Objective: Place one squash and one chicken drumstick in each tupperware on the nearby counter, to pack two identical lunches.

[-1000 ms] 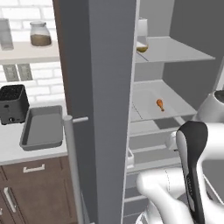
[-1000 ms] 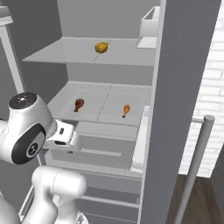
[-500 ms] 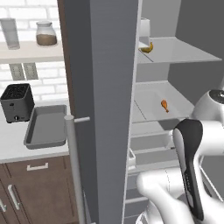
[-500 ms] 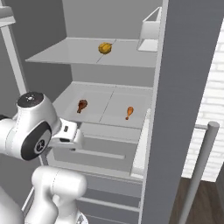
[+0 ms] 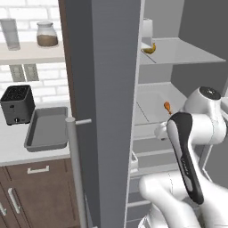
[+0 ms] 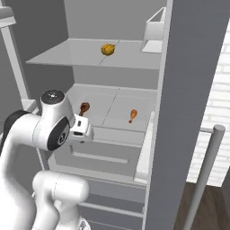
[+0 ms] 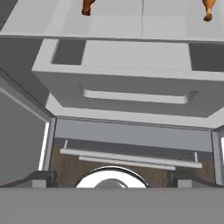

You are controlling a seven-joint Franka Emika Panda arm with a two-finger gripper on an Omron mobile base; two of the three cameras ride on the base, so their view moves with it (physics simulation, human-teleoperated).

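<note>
A home kitchen; an open fridge (image 6: 134, 58) with grey shelves holds drumsticks (image 6: 133, 115) and a squash (image 6: 107, 49); beside it a counter (image 5: 13, 147) over brown cupboards (image 5: 35, 191) carries a black toaster (image 5: 17, 104) and a grey tray (image 5: 46, 129); jars (image 5: 46, 34) stand on a shelf against white brick.

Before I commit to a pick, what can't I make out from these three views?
- Second squash: I find one squash; the fridge door blocks much of the shelves in the left base view.
- Second tupperware: I find one tupperware.
- Drumsticks: cut by the hand view's top edge.
- Gripper: hidden behind the arm in the left base view.
</note>
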